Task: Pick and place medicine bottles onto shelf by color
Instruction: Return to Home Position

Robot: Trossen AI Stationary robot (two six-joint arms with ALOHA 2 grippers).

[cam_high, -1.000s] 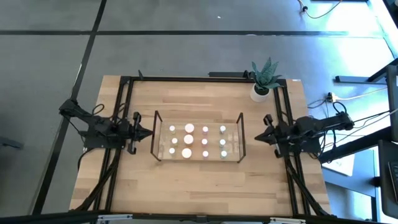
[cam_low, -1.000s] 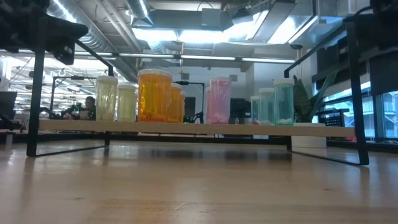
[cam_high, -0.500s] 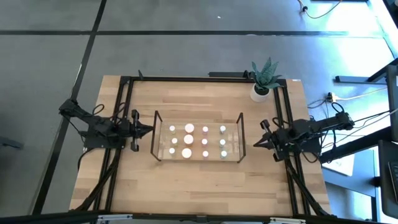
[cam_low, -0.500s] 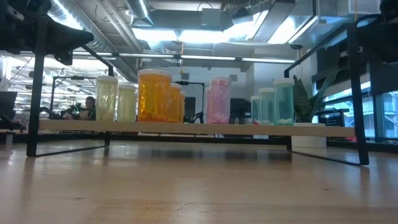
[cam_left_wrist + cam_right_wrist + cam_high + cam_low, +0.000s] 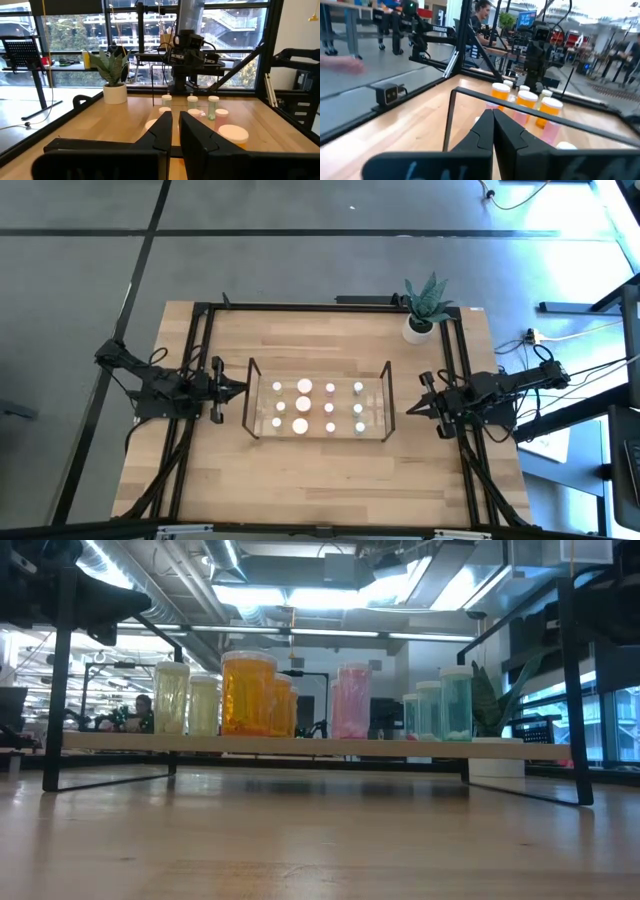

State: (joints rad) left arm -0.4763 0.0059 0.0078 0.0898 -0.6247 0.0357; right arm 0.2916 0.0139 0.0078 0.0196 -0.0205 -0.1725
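We see a grey floor crossed by dark lines around a pale wooden table, which is edged by a black frame. Looking level across the table, the room behind has bright ceiling lights, and a person shows far off. The shelf stands at the middle of the table, a clear rack with thin dark edges. Its long axis runs from one arm toward the other, and its short ends face the tools. On it the medicine bottles stand upright, white caps up, in four lines of three that cross the shelf's width. Seen level, we find pale yellow bottles at one end, then orange bottles, pink bottles and green bottles at the other. A potted plant stands at the table's far right corner, well apart from the shelf. The left tool hangs just beside the shelf's left end, pointing at it. Its fingers are drawn almost together with only a slit between them, and they grip nothing. The right tool points at the shelf's right end from near it, its fingers pressed together on nothing.
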